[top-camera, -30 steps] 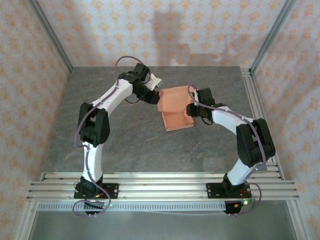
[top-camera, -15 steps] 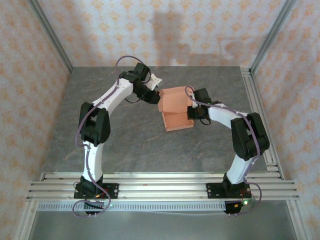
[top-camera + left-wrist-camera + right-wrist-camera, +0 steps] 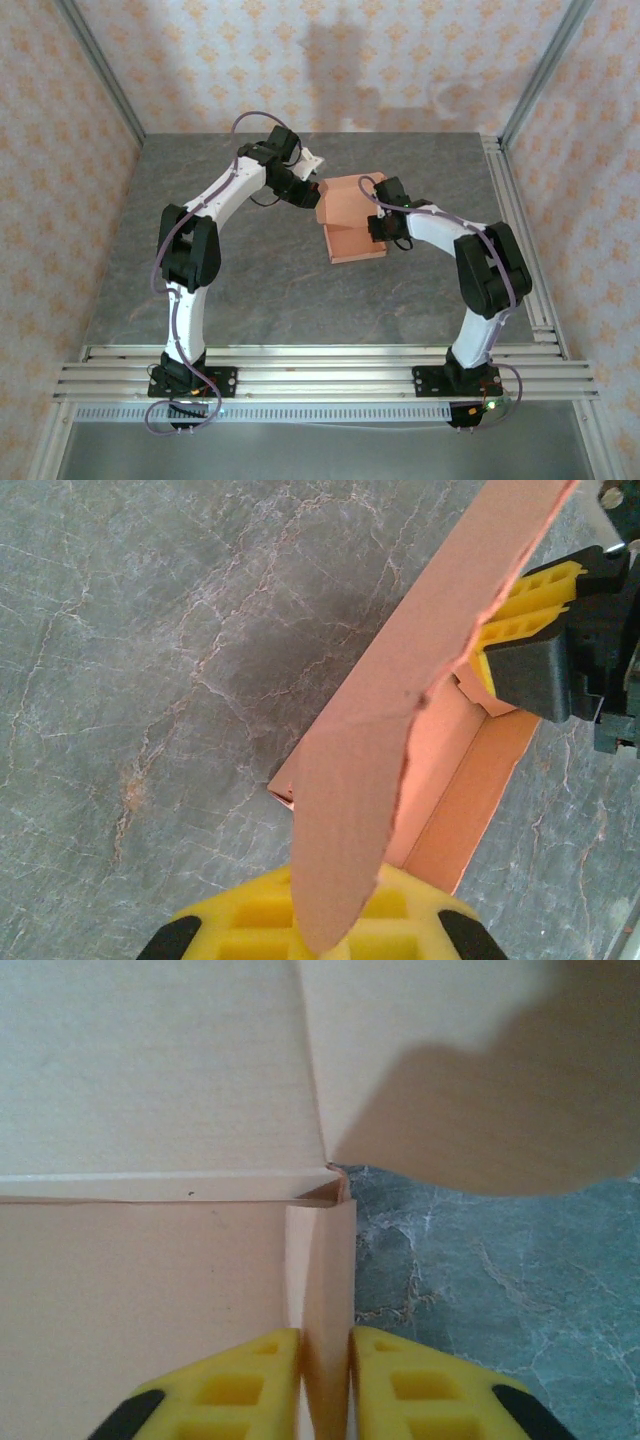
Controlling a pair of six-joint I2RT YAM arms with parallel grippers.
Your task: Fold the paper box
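The right gripper (image 3: 325,1378) pinches a side wall of the paper box (image 3: 350,243), which sits mid-table (image 3: 240,280). Beyond it, the left gripper (image 3: 318,928) is clamped on the raised lid flap. The card looks thin, light and easily creased, so hold it near the fold lines.

The left arm (image 3: 214,200) arches forward and turns inward, with the left gripper (image 3: 309,190) clamped tight on a flap of the paper box (image 3: 348,203). The right arm (image 3: 441,228) folds sharply at the elbow (forearm pointing inward). The right gripper (image 3: 326,1365) has its yellow fingers (image 3: 240,1380) pinching a box wall.
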